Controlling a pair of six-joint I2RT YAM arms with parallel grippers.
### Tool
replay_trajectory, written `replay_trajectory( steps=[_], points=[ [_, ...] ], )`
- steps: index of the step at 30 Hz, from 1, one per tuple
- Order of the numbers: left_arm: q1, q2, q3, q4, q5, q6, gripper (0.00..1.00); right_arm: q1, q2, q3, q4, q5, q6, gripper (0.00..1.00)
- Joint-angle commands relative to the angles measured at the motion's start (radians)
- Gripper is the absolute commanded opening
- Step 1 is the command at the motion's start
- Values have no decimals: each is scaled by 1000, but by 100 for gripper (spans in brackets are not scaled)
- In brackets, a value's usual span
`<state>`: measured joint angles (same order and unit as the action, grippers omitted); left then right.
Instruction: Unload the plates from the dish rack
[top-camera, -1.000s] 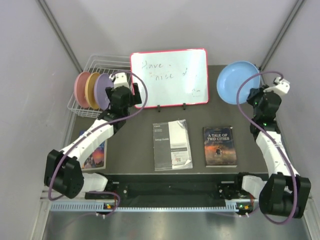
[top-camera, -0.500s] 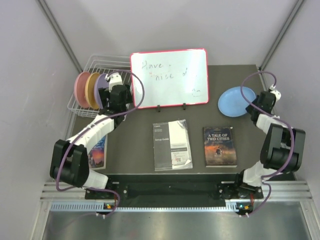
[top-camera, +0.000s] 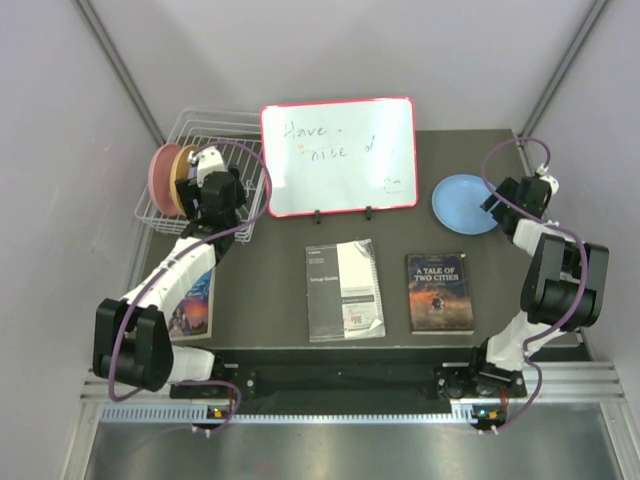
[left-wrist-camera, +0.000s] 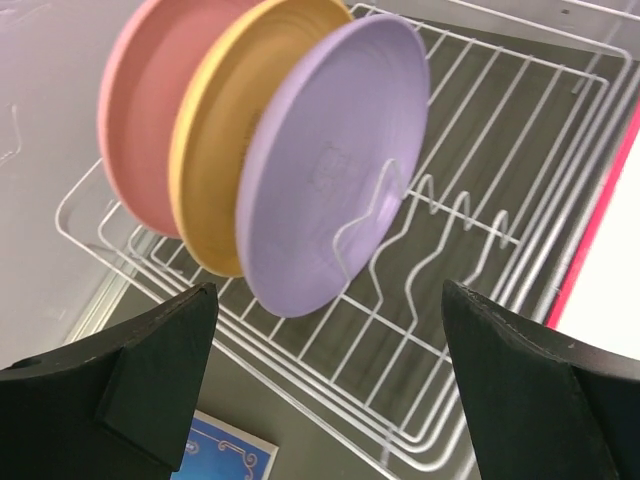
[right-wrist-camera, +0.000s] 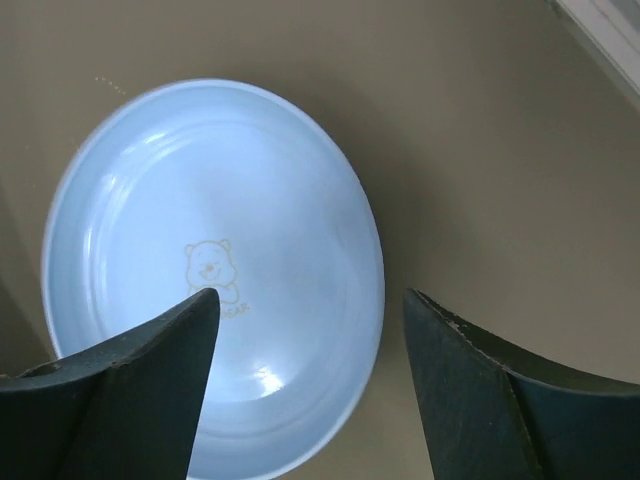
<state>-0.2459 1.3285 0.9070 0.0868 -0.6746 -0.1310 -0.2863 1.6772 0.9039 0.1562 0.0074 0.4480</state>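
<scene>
Table: a dark grey-brown matte tabletop is enclosed by pale walls on the left, far and right sides.
Whiteboard: a red-framed rectangular whiteboard is stood upright on two small black feet at the middle of the table's far edge; faint handwriting beginning "Have" is seen on it.
Booklet: a white and grey paper setup guide is laid flat at the table's centre.
Novel: a dark paperback titled "A Tale of Two Cities" is laid flat just right of the setup guide, not touching it.
Second book: a blue-covered book is laid flat near the table's left edge, partly hidden.
</scene>
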Motion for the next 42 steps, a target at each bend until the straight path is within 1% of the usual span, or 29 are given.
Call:
replay_trajectory(
  steps=[1, 4, 6, 8, 9, 10, 13, 14, 15, 17, 20, 21, 22, 24, 25, 29, 33, 35, 38, 39, 40, 42],
  points=[
    [42, -5, -5, 59, -19, 5, 96, -8, -88, 14, 15, 51, -22, 74],
    [56, 14, -19, 120, -54, 25, 95, -1, -169, -43, 46, 62, -43, 74],
    [60, 43, -23, 178, -104, 40, 95, -1, -209, -68, 49, 56, -58, 74],
    [72, 64, -26, 221, -146, 57, 94, 2, -221, -82, 54, 49, -60, 74],
    [82, 87, -28, 264, -154, 65, 93, 3, -226, -85, 58, 39, -60, 74],
    [88, 103, -25, 271, -142, 70, 92, 3, -224, -86, 60, 34, -60, 74],
    [109, 170, 7, 281, -143, 73, 86, 6, -211, -82, 65, 13, -54, 74],
    [114, 185, 21, 284, -144, 73, 85, 6, -206, -80, 65, 8, -52, 74],
    [128, 214, 24, 312, -141, 76, 81, 7, -200, -79, 65, -3, -52, 74],
    [141, 245, 45, 323, -128, 82, 77, 10, -197, -77, 69, -4, -51, 74],
    [157, 290, 76, 334, -114, 82, 62, 12, -191, -73, 72, -4, -51, 74],
    [157, 305, 82, 334, -109, 82, 55, 12, -188, -74, 71, -29, -49, 74],
    [157, 311, 89, 330, -106, 82, 40, 13, -188, -71, 71, -29, -52, 74],
    [157, 320, 93, 330, -121, 80, 27, 15, -183, -69, 72, -34, -49, 73],
    [157, 319, 95, 330, -125, 79, 19, 15, -183, -68, 71, -34, -51, 74],
    [157, 298, 60, 356, -103, 57, 0, 18, -180, -65, 68, -35, -49, 74],
    [155, 267, 29, 384, -103, 41, 0, 24, -178, -65, 68, -37, -52, 73],
    [151, 264, 21, 401, -147, 47, 0, 27, -177, -62, 66, -35, -51, 73],
    [131, 281, 23, 447, -261, 93, 0, 30, -174, -59, 65, -37, -52, 73],
    [116, 282, 21, 483, -293, 109, 0, 32, -171, -57, 65, -38, -51, 74],
    [106, 287, 15, 519, -360, 158, 0, 35, -171, -54, 65, -37, -51, 74],
    [83, 301, 12, 603, -420, 198, 0, 41, -166, -53, 62, -40, -52, 74]
  ],
)
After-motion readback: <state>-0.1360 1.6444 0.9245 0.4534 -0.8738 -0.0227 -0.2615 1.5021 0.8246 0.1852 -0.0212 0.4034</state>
